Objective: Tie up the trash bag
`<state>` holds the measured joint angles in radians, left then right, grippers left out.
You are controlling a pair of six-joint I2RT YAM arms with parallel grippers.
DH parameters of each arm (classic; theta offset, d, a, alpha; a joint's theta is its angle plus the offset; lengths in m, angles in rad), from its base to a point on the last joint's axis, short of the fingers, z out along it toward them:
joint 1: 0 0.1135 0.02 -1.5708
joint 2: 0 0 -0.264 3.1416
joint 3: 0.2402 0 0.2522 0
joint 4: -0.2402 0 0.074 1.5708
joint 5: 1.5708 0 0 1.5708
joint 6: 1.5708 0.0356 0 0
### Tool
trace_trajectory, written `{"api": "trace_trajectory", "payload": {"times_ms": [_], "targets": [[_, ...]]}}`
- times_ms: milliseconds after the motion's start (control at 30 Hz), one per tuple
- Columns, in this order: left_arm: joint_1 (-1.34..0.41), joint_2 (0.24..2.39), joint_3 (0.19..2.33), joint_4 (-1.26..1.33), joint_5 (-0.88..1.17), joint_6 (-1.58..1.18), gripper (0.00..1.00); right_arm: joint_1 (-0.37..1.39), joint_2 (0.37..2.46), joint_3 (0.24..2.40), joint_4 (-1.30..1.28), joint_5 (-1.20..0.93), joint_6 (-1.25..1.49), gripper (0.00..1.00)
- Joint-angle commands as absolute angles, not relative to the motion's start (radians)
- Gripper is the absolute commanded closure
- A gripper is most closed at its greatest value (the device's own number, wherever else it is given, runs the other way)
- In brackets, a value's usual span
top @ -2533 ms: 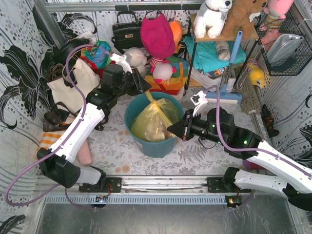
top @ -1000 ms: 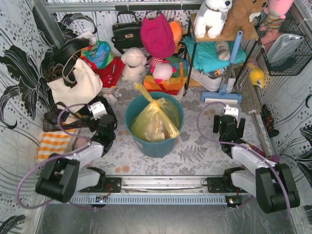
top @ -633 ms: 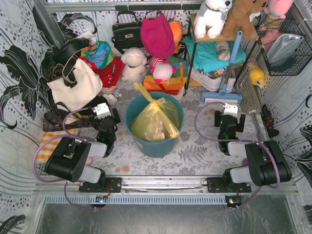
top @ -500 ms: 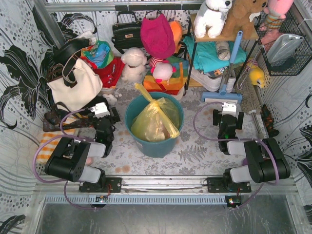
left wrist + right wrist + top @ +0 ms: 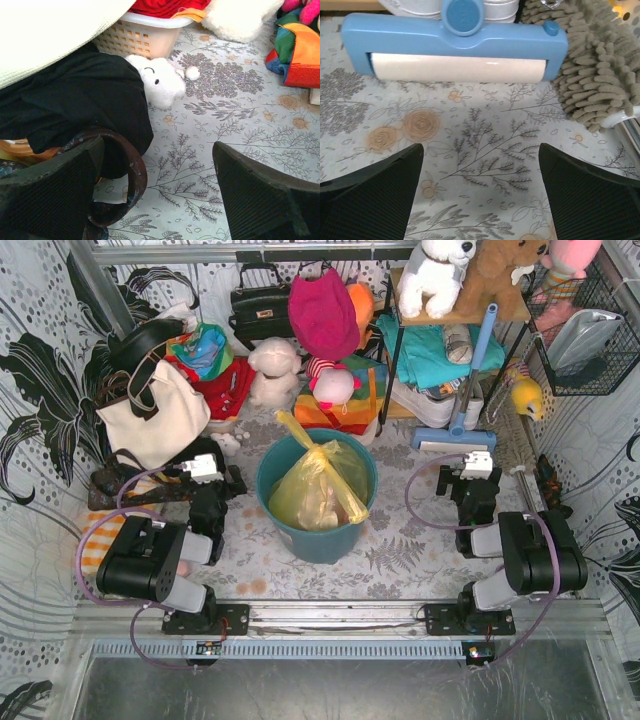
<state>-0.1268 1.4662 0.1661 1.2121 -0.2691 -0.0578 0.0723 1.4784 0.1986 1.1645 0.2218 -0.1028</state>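
The trash bag (image 5: 315, 488), yellow-green and crinkly, sits in the teal bin (image 5: 318, 537). Its top is gathered into a knot with a tail sticking up to the left. My left gripper (image 5: 210, 468) hovers low over the floral cloth, left of the bin and apart from the bag. In the left wrist view it (image 5: 157, 152) stands open over bare cloth, holding nothing. To the right of the bin, my right gripper (image 5: 472, 478) is also low and clear of the bag. It (image 5: 480, 150) is open and empty in the right wrist view. Neither wrist view shows the bag.
A brown strap loop (image 5: 131, 172), black cloth (image 5: 65, 105) and a small white plush (image 5: 161, 84) lie by the left fingers. A blue lint roller (image 5: 455, 45) and grey mop head (image 5: 595, 75) lie ahead of the right gripper. The cream tote (image 5: 150, 415) and toys crowd the back.
Both arms have drawn away from the bin and folded down near their bases, their grippers settling low on either side. The bag and its knot have not moved.
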Motion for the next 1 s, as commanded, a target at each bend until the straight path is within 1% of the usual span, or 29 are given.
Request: {"api": "trace_trajectory", "payload": {"times_ms": [0, 33, 200, 700, 967], "targets": [[-0.118, 1.463, 0.185, 1.257, -0.242, -0.068, 0.02, 0.0, 1.54, 0.191, 1.312, 0.096, -0.028, 0.03], [-0.118, 1.468, 0.183, 1.269, -0.24, -0.068, 0.02, 0.0, 1.527, 0.193, 1.281, 0.111, -0.019, 0.03], [-0.117, 1.465, 0.186, 1.257, -0.24, -0.071, 0.02, 0.0, 1.538, 0.18, 1.328, 0.169, -0.008, 0.03], [-0.115, 1.466, 0.191, 1.248, -0.236, -0.071, 0.02, 0.0, 1.536, 0.18, 1.321, 0.173, -0.006, 0.03], [-0.09, 1.467, 0.21, 1.213, -0.2, -0.084, 0.02, 0.0, 1.536, 0.18, 1.321, 0.172, -0.005, 0.03]]}}
